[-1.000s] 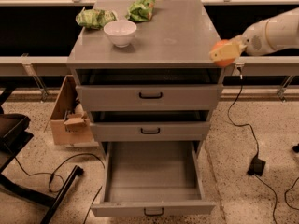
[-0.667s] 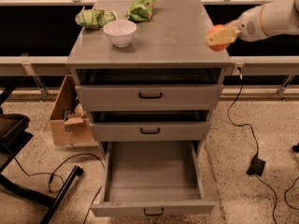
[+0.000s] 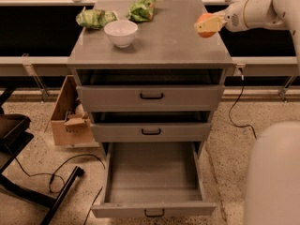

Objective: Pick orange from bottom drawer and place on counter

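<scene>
Gripper (image 3: 207,26) clamped on orange (image 3: 203,18) over counter (image 3: 164,46) right edge; best to move inward, lower gently, release clear of white bowl (image 3: 121,33).

The cream gripper (image 3: 206,26), above the grey counter's (image 3: 173,43) right side, grips the bright orange (image 3: 204,18). The bowl (image 3: 121,33) is white and the bags (image 3: 96,18) green. The bottom drawer (image 3: 150,172) is grey with a black handle (image 3: 154,213), and the floor (image 3: 262,111) is speckled beige.
</scene>
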`<control>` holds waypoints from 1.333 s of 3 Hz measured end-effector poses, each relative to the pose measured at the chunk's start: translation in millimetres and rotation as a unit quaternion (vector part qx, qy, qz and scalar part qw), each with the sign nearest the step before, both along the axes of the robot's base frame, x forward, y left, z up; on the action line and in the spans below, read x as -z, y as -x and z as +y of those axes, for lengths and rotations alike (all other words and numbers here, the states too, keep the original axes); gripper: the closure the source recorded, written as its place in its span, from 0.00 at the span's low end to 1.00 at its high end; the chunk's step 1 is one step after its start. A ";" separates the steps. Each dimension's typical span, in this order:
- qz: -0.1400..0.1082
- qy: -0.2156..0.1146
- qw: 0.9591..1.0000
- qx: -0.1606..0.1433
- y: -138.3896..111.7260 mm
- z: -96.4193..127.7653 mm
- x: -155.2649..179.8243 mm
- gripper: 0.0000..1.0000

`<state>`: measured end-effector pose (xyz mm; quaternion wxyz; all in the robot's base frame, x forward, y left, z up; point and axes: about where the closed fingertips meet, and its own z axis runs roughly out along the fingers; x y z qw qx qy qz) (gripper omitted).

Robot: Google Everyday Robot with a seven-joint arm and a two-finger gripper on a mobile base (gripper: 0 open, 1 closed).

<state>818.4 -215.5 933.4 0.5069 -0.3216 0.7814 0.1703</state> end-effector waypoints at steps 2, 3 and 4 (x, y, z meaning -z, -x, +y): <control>-0.048 -0.027 0.998 0.000 -47.8 17.4 -8.1 1.00; -0.007 0.003 1.000 -0.004 -62.8 44.4 31.4 1.00; 0.050 0.042 0.998 -0.002 -66.9 58.5 78.4 1.00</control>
